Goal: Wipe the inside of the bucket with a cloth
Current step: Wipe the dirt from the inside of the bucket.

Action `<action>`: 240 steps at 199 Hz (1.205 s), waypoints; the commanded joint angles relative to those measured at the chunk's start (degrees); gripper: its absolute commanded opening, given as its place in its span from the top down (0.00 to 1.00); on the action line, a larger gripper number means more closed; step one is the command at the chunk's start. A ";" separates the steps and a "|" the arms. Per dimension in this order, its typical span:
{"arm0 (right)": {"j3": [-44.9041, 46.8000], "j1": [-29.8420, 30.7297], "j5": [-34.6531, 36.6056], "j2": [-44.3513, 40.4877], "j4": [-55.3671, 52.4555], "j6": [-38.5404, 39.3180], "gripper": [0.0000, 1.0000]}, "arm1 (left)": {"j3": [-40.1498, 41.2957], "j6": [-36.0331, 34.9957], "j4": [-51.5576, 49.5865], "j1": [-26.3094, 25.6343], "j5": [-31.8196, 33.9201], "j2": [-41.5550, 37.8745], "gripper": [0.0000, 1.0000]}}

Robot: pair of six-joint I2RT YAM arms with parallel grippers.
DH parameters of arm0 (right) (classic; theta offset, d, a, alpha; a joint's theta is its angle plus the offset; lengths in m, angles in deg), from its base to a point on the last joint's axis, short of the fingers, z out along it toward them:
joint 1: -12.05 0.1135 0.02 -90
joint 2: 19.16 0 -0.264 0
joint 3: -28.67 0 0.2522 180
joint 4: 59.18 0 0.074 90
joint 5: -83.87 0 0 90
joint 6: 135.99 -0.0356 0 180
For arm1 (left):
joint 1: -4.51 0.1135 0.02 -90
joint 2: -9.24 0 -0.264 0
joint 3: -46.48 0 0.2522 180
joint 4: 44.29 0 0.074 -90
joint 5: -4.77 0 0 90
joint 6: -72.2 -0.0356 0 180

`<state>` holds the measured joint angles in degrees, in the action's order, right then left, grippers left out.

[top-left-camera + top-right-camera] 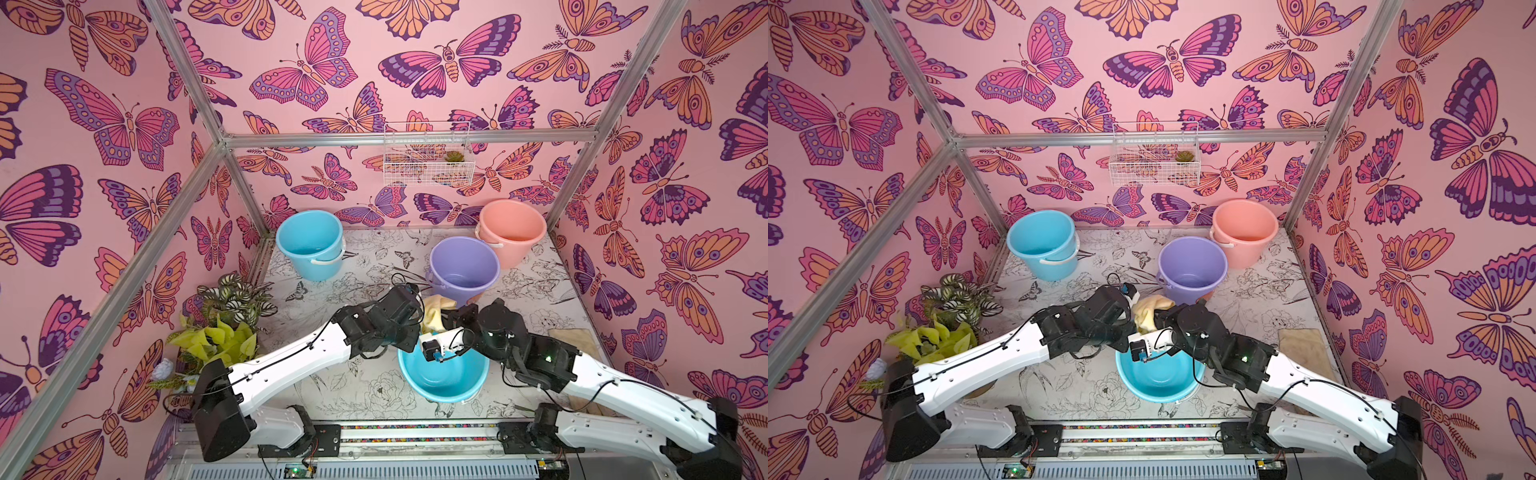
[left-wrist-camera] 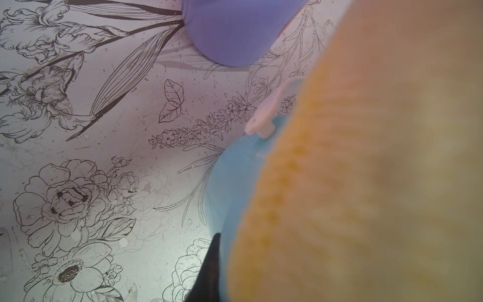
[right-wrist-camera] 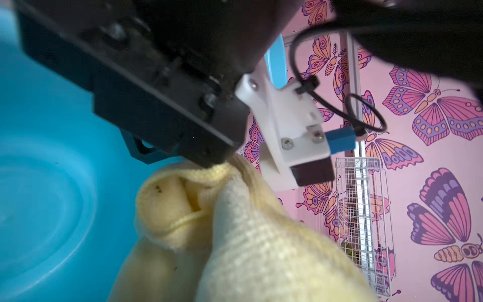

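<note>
Squarely, front bucket's rim between left gripper's (image 3: 224, 162) fingers (image 3: 209, 146).

On the counter (image 1: 332, 291), the bucket (image 1: 463, 262) stood right of centre, with the rear-right bucket (image 1: 513, 230) just behind it and the rear-left bucket (image 1: 309, 245) in the far left corner. The cloth (image 1: 434, 313) hung before it, over the far rim of the front bucket (image 1: 440, 374). Plants (image 1: 224, 324) stood at left, a mat (image 1: 575, 338) lay at right, and a basket (image 1: 428, 166) hung on the back wall (image 1: 324, 183).
</note>
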<state>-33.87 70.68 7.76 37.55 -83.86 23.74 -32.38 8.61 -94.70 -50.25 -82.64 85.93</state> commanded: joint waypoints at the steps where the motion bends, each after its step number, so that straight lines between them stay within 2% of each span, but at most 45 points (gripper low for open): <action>1: 1.39 0.51 0.66 2.51 2.80 3.92 1.00 | 1.29 -0.49 -0.45 0.18 -0.79 -0.74 1.00; 115: 6.48 0.50 -3.77 8.11 -1.00 -3.92 1.00 | 1.40 -1.01 -0.51 0.18 -0.56 -1.06 1.00; 148: 7.76 0.47 -2.48 9.32 1.33 -4.39 1.00 | 0.97 -1.67 -0.14 0.14 -1.61 -0.80 1.00; 200: 6.60 0.51 -1.93 16.27 2.30 -4.04 1.00 | 0.59 -2.15 -0.10 0.01 -2.46 -1.33 1.00; 240: 4.27 0.09 -4.26 22.31 -0.34 -4.59 1.00 | 0.59 -2.49 -0.12 -0.17 -2.68 -1.96 1.00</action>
<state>-27.03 71.03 4.73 56.63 -81.72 20.35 -31.42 7.74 -95.40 -49.59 -83.06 85.45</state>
